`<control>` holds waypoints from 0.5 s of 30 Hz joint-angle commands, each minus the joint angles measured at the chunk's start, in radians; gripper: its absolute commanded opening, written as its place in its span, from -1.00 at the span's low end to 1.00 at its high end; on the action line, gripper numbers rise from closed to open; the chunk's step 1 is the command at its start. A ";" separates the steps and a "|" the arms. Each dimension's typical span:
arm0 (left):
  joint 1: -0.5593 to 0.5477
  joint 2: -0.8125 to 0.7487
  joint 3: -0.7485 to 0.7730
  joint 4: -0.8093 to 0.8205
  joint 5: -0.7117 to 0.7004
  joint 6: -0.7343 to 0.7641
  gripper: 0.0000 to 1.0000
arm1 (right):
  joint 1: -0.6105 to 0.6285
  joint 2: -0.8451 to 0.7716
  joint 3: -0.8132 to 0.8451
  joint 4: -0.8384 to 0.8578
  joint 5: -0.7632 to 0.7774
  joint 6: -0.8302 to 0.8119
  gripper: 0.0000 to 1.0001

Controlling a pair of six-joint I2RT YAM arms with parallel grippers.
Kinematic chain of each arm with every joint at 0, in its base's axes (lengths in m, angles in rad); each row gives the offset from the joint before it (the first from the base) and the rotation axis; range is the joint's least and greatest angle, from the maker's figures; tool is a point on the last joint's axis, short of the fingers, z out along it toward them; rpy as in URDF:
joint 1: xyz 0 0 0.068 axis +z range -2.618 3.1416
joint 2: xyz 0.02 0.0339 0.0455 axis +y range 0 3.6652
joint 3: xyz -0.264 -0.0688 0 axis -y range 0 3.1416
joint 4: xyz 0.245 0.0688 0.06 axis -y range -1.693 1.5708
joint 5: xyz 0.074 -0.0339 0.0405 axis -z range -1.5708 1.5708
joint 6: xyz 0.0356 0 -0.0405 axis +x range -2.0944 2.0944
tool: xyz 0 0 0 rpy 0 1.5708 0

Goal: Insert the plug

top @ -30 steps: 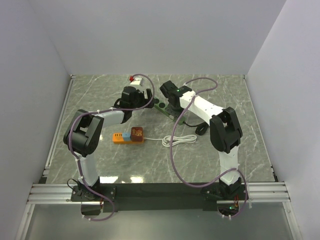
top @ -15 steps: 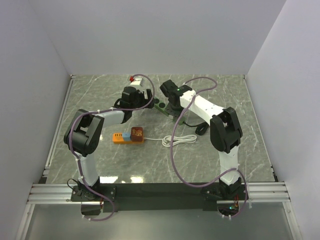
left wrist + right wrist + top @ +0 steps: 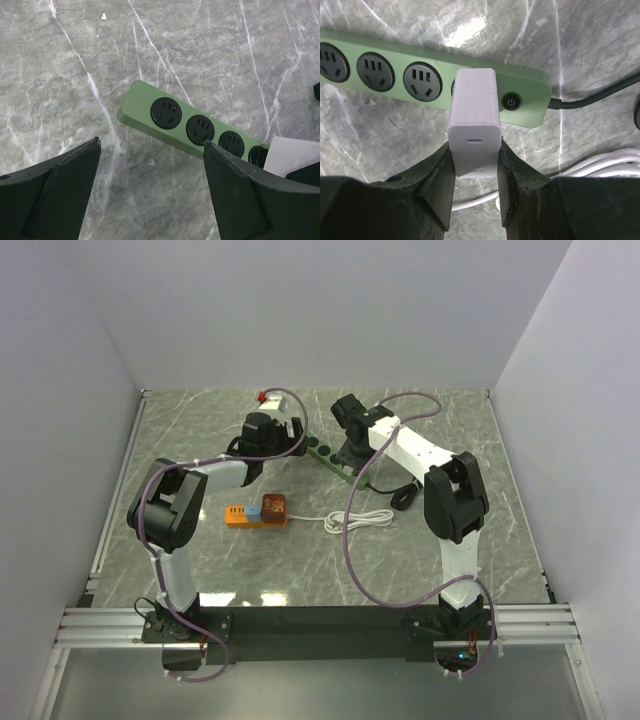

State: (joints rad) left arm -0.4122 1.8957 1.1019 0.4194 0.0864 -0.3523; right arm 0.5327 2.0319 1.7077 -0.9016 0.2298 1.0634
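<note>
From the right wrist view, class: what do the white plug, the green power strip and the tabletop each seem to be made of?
White plug: likely matte plastic; faint fine ridges hint at printing. Green power strip: smooth satin plastic, moulded edges, soft sheen. Tabletop: glossy grey marble look with white veins; real stone or printed laminate, cannot tell.

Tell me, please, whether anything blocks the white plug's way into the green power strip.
Nothing visible does. The right gripper holds the white plug right at the green power strip, beside its power button. The left gripper hangs open over the strip's other end, clear of it.
</note>
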 commanded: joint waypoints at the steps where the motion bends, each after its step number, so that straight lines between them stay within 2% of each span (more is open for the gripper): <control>1: 0.007 -0.014 0.027 0.010 0.019 0.016 0.78 | -0.007 0.002 0.010 -0.002 -0.029 -0.016 -1.00; 5: 0.007 -0.014 0.021 0.016 0.016 0.021 0.78 | 0.000 -0.036 0.000 -0.002 -0.032 -0.078 -1.00; 9: 0.012 -0.029 -0.010 0.062 0.030 0.027 0.78 | 0.001 -0.143 -0.080 0.024 0.060 -0.158 -1.00; 15: 0.015 -0.055 -0.039 0.084 0.059 0.061 0.79 | -0.011 -0.334 -0.235 0.196 0.072 -0.393 -1.00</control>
State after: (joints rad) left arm -0.4034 1.8954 1.0756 0.4519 0.1104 -0.3267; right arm 0.5293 1.8339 1.4963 -0.8303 0.2546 0.8227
